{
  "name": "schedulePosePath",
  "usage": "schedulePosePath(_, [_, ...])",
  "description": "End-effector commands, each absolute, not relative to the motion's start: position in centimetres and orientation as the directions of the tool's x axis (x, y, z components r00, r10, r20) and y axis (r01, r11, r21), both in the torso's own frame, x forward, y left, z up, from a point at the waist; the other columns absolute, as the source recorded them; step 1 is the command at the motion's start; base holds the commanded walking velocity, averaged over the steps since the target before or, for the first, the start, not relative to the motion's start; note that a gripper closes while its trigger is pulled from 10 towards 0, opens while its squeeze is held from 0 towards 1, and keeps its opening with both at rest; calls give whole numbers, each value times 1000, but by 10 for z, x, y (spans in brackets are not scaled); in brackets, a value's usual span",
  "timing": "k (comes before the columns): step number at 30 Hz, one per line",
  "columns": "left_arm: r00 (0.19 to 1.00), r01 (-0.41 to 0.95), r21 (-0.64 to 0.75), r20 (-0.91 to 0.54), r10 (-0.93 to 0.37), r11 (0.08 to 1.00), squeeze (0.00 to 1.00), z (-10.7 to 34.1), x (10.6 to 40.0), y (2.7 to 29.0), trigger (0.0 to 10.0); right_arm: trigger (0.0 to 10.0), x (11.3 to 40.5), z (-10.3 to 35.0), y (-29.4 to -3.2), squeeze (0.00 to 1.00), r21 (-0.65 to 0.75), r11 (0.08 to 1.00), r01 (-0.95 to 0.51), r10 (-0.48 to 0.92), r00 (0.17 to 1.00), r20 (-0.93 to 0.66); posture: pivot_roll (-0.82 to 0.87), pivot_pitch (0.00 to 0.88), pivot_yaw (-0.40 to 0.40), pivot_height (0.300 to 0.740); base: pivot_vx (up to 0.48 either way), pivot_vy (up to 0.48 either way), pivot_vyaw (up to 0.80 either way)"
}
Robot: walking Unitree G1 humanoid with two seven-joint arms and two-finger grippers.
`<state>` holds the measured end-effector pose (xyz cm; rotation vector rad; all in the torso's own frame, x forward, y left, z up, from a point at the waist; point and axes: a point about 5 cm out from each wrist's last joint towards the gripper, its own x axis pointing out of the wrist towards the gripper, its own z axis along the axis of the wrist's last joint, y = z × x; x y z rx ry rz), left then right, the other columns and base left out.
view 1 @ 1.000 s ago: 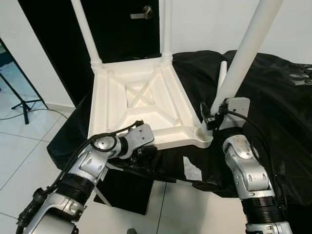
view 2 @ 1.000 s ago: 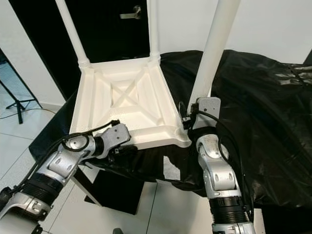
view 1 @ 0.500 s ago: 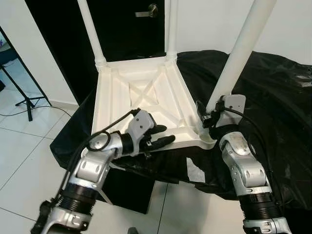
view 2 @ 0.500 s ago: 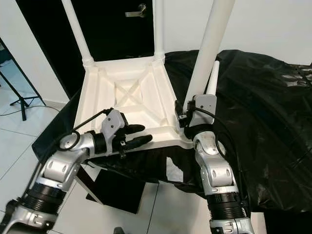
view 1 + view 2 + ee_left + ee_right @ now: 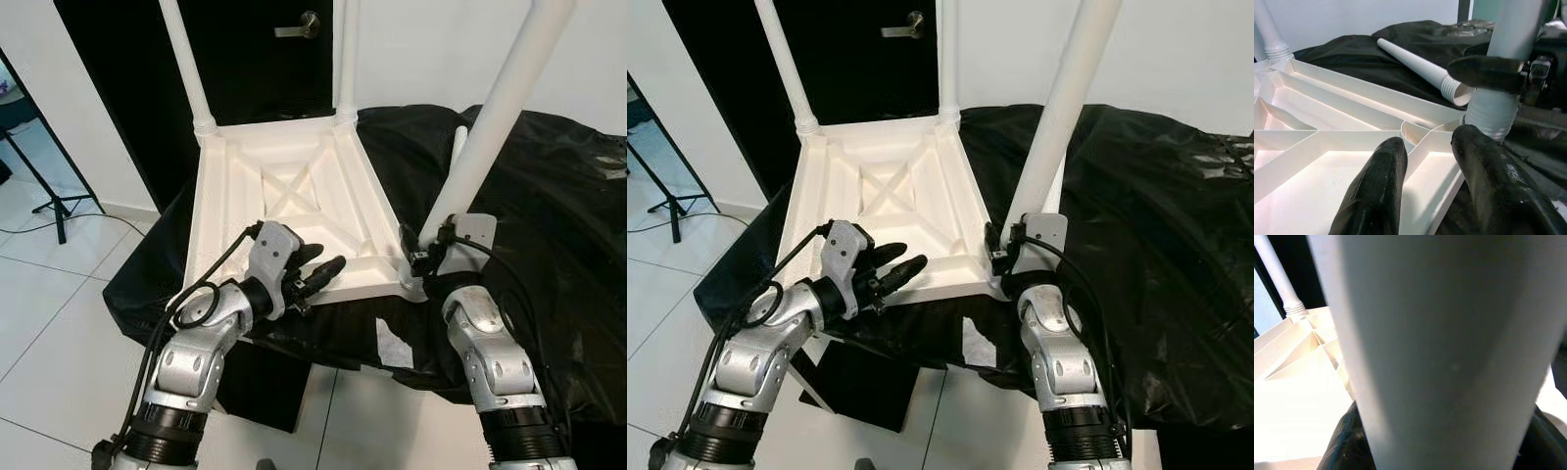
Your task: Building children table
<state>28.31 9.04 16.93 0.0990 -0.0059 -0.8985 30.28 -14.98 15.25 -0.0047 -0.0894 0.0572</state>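
The white table top (image 5: 294, 186) lies upside down on a black-draped surface. Two white legs (image 5: 186, 59) stand screwed in at its far corners. A third leg (image 5: 490, 127) stands at the near right corner, leaning slightly, and my right gripper (image 5: 425, 257) is shut on its base. My left gripper (image 5: 323, 262) is open, its black fingers (image 5: 1376, 186) held in the air above the near rim, left of that corner. A loose fourth leg (image 5: 1415, 63) lies on the cloth behind the held leg.
The black cloth (image 5: 549, 196) spreads to the right. A black door with a handle (image 5: 297, 26) is behind the table. A stand's legs (image 5: 49, 196) rest on the tiled floor at the left. A dark box (image 5: 265, 382) sits under the near edge.
My left gripper has come up from under the near edge to above the rim, its fingers now spread toward the near right corner. The right gripper stays on the leg.
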Motion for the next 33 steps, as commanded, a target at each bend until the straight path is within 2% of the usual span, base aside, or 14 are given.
schedulePosePath(1, [650,759,85,-41,-759,645,0,168,282,92,10000,10000,303,132,-157,0,13,1000,-23,23,1000,-12,24,0,26,740,0,0,0])
schedulePosePath(13, [648,761,76,-54,-760,644,0,169,272,81,10000,10000,318,129,-161,0,115,993,-3,11,998,-66,30,0,28,740,0,0,0])
schedulePosePath(16, [649,759,98,-44,-760,643,0,169,271,80,10000,10000,316,126,-159,0,96,995,-19,27,997,-74,31,0,25,740,0,0,0])
schedulePosePath(22, [656,753,95,-44,-753,651,0,170,272,80,10000,10000,311,124,-152,0,-130,980,-149,145,989,-38,27,0,26,740,0,0,0])
schedulePosePath(27, [660,750,96,-43,-750,655,0,172,272,81,10000,10000,305,116,-150,0,-196,958,-210,207,978,-34,26,0,27,740,0,0,0])
schedulePosePath(33, [664,746,100,-42,-747,658,0,173,273,82,10000,10000,298,109,-150,0,-212,945,-251,251,968,-24,28,0,30,740,0,0,0])
